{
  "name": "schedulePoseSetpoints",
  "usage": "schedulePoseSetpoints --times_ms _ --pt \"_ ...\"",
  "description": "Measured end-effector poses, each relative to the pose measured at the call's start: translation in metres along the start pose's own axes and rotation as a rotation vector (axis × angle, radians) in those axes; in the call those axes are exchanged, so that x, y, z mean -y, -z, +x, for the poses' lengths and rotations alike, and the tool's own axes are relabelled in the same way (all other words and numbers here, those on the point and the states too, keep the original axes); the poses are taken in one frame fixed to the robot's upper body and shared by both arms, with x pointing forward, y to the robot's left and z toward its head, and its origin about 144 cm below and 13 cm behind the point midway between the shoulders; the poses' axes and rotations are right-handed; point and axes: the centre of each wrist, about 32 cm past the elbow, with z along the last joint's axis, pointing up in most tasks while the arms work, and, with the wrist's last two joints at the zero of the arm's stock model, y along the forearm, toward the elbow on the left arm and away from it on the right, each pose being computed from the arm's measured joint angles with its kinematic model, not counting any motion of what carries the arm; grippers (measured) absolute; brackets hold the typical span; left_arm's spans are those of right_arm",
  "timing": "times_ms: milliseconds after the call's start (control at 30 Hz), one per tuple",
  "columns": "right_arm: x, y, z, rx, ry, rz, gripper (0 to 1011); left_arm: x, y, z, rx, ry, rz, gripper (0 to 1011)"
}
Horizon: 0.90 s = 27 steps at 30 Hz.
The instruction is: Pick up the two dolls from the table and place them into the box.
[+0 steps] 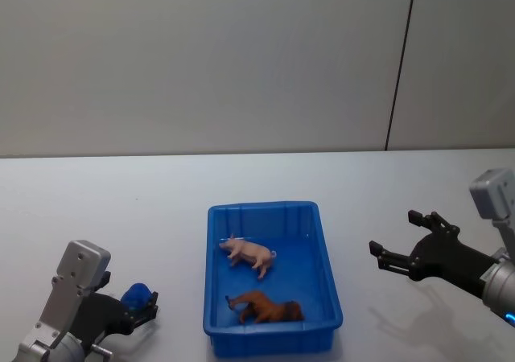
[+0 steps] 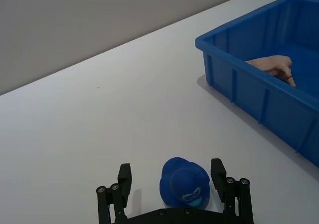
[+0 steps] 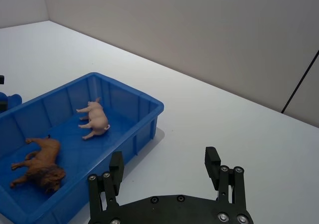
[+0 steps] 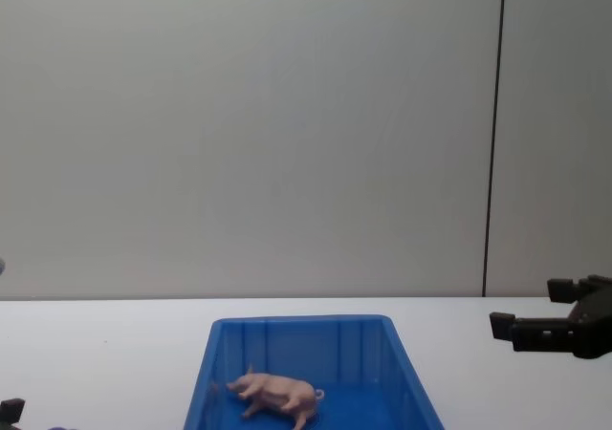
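The pale pink plastic pig with a curly tail [image 1: 250, 255] lies on its side on the floor of the rectangular bright blue plastic bin [image 1: 324, 253], in the half farther from the robot, and the reddish-brown shaggy four-legged toy animal [image 1: 268, 307] lies on its side in the nearer half of the same bin, a little apart from the pig. The bin rests on the flat white surface [image 1: 121, 217], between the two end effectors. The right end effector [image 1: 396, 240] hangs above the surface to the right of the bin, clear of its wall, its black fingers [image 3: 212, 160] spread wide and released with nothing between them; from it, both toys lie off to the left, the pig farther out and the brown animal nearer the robot. The left end effector [image 1: 145, 307] sits low over the surface to the left of the bin, near the robot's side, with the bin wall well to its right. Between its spread fingers [image 2: 124, 176] sits a small round blue plastic object with a brim like a hat [image 2: 185, 182]; the fingers stand apart on either side of it, released rather than clamped on it.
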Motion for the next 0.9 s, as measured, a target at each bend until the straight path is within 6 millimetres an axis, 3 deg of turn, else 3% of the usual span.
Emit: schedulePoseSetpoints --times_ms 600,900 --pt "0.0000 0.0000 0.0000 0.000 0.000 0.000 1001 0.0032 0.0028 0.0002 -0.018 0.054 0.012 997" --pt "0.0000 0.0000 0.0000 0.000 0.000 0.000 1001 0.0049 0.0047 -0.0003 -0.031 0.077 0.030 791"
